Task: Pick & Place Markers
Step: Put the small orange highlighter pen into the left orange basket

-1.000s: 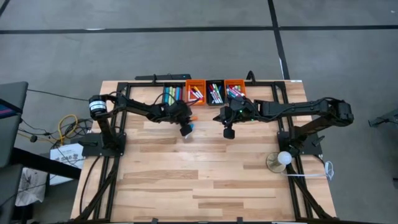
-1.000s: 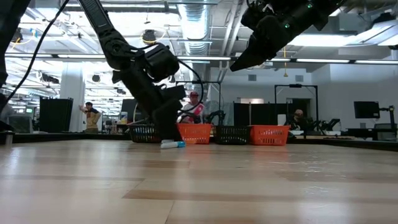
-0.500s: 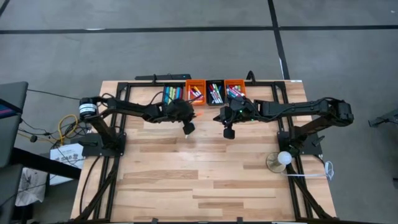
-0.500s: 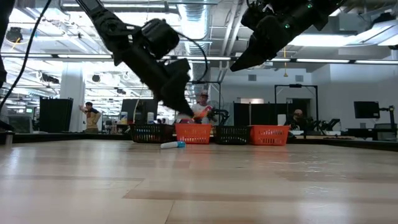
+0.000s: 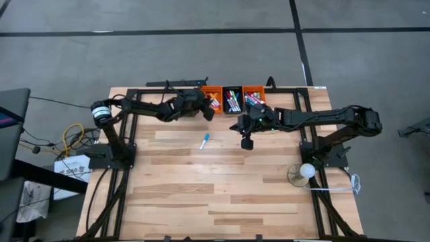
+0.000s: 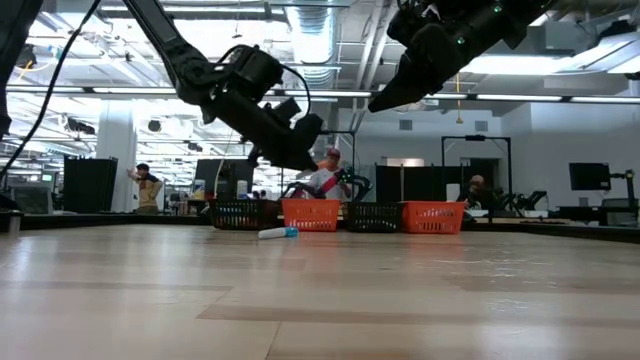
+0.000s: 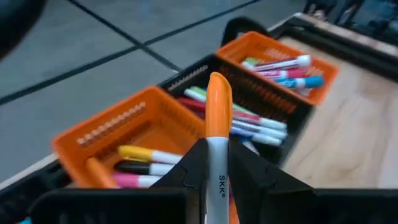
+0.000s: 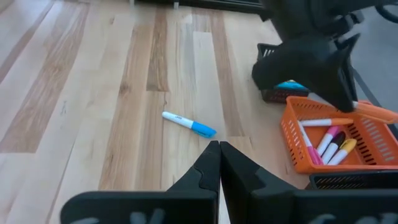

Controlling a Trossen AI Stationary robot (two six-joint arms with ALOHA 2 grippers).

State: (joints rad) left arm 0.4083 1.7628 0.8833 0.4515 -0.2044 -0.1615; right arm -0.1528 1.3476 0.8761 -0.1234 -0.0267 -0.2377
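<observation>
We see the left gripper [image 7: 216,163] clamped on an orange marker [image 7: 218,115], whose orange cap sticks out forward past the two dark fingers [image 7: 186,167]. In the high view this gripper [image 5: 209,113] hangs above the left orange bin [image 5: 211,93], at the far edge of the table [image 5: 222,188], and in the low view it is raised in the air [image 6: 305,152], well over the row of bins. Under the held marker, the left wrist view shows this orange bin [image 7: 93,134] with a yellow, a black and a pink marker inside; next to it stands a black bin [image 7: 255,93] with several markers, then a second orange bin [image 7: 317,71] with pink and blue ones. Another black bin [image 5: 185,102] sits at the left end of the row — the arm covers most of it, so we cannot say well what is in it. One blue marker [image 5: 203,140] with a white body lies flat on the wood, apart from the bins and in front of the left gripper; the right wrist view shows it too [image 8: 189,124]. The right gripper [image 8: 219,152] has its fingers pressed together with nothing between them, and it hovers over the table [image 5: 246,142] just in front of the right bins — it waits there.
</observation>
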